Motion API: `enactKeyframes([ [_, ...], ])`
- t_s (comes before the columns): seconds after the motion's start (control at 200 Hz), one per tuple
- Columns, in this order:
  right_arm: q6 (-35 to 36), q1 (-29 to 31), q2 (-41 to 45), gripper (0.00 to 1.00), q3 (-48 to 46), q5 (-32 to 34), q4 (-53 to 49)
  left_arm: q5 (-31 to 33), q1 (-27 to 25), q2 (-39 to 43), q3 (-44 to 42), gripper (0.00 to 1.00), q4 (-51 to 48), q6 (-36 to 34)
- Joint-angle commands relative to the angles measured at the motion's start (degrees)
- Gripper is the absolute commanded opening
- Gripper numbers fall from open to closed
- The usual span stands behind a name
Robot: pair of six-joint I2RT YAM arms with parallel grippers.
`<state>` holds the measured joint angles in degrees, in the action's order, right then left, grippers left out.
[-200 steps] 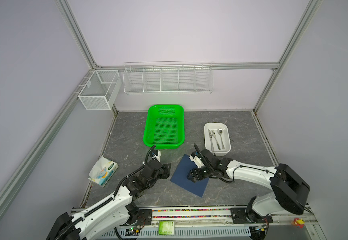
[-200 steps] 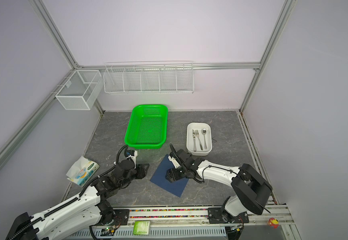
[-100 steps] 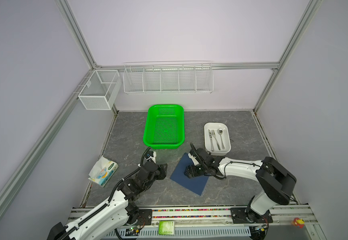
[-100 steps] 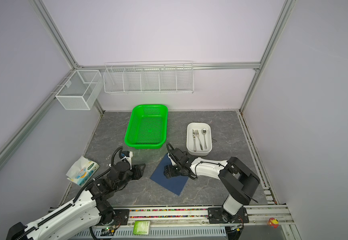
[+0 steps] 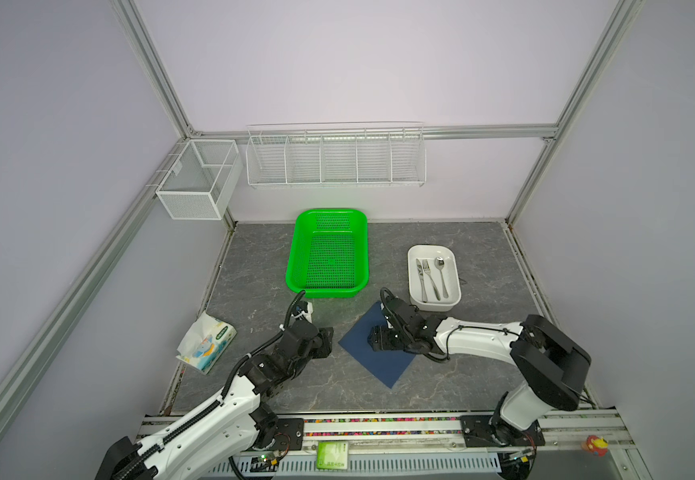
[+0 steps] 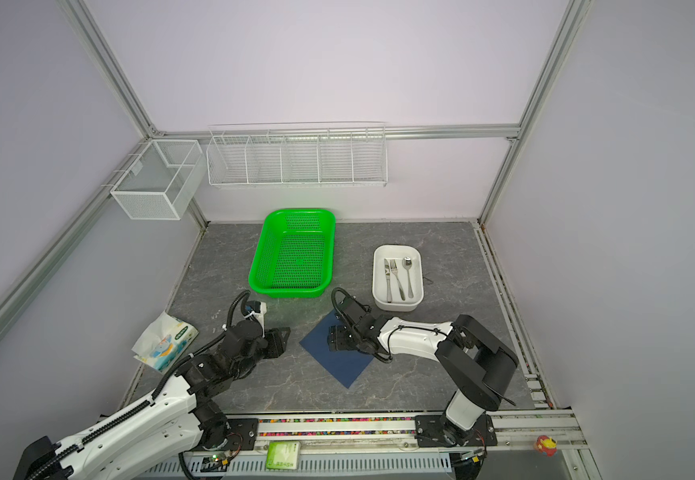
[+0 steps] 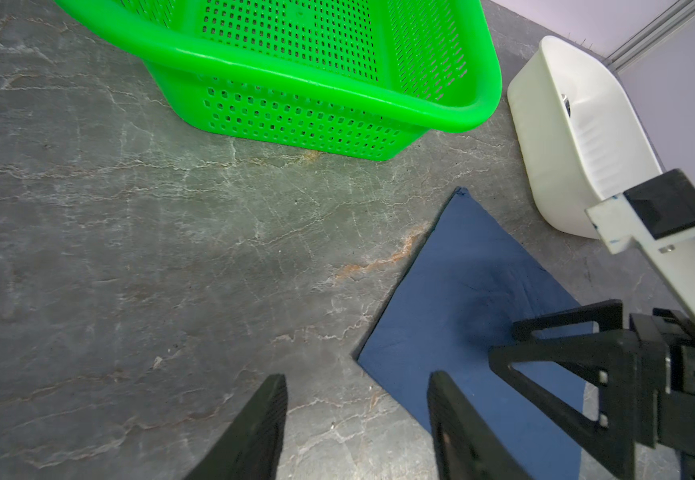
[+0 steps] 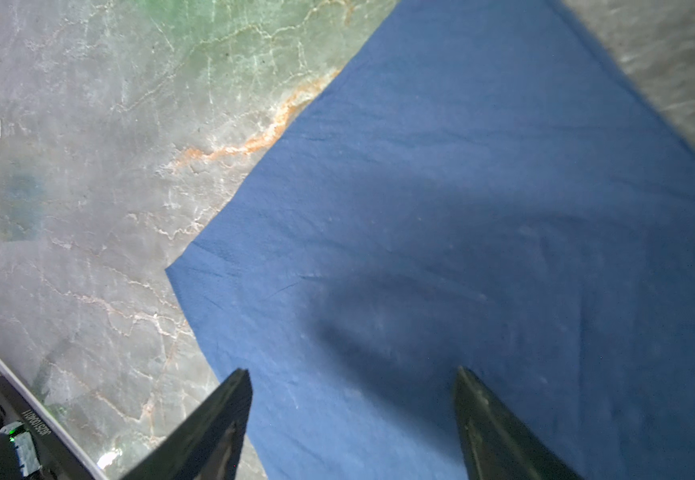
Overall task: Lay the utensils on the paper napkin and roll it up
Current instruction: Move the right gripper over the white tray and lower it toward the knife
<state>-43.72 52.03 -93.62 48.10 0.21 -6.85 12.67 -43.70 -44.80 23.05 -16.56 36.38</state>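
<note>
Napkin prep, by my read. No pick has started. The dark navy square paper napkin [image 5: 379,365] lies flat and diamond-wise on the grey table, near centre. The slim silver knife, fork and spoon [image 5: 432,278] lie side by side in the white rectangular plastic tray [image 5: 433,248], just beyond the napkin's far right edge.

- Right gripper [image 5: 375,338]: low over the napkin's middle and pointing left, jaws wide, nothing held. The arm is stretched out leftward from its base.
- Left gripper [image 5: 327,340]: just left of the napkin's left corner, jaws part open, empty, forearm low and reaching forward.

Next, I'd say: lift your right arm clear and swing it far-right to the tray. Pinch one handle across its width. Keep the left gripper near the corner to pin the sheet, since thin paper will likely drag.
</note>
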Motion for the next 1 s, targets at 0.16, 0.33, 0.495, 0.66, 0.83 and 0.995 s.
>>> enactKeyframes([
  [0.16,8.4,-2.2,12.9,0.8,8.0,8.4,-12.5,1.5,0.7,0.4,3.5,0.65,-0.3,-1.7],
  [0.33,12.6,-15.8,13.4,0.72,13.4,10.6,-21.7,0.5,0.8,-1.5,6.0,0.86,0.0,-3.5],
  [0.495,17.9,-25.2,4.2,0.65,22.9,9.2,-28.8,-0.5,1.0,-2.9,8.6,0.99,-1.2,-4.6],
  [0.66,22.0,-27.4,-7.6,0.54,33.6,10.8,-36.2,-1.3,1.1,-2.5,9.7,0.99,-3.2,-4.8],
  [0.83,25.4,-27.4,-15.6,0.52,39.9,10.9,-40.6,-1.8,1.2,-0.9,8.9,0.99,-3.2,-4.7],
  [0.995,27.4,-27.6,-20.9,0.52,44.0,10.2,-43.5,-3.1,1.3,-1.8,10.7,0.99,-5.6,-5.6],
])
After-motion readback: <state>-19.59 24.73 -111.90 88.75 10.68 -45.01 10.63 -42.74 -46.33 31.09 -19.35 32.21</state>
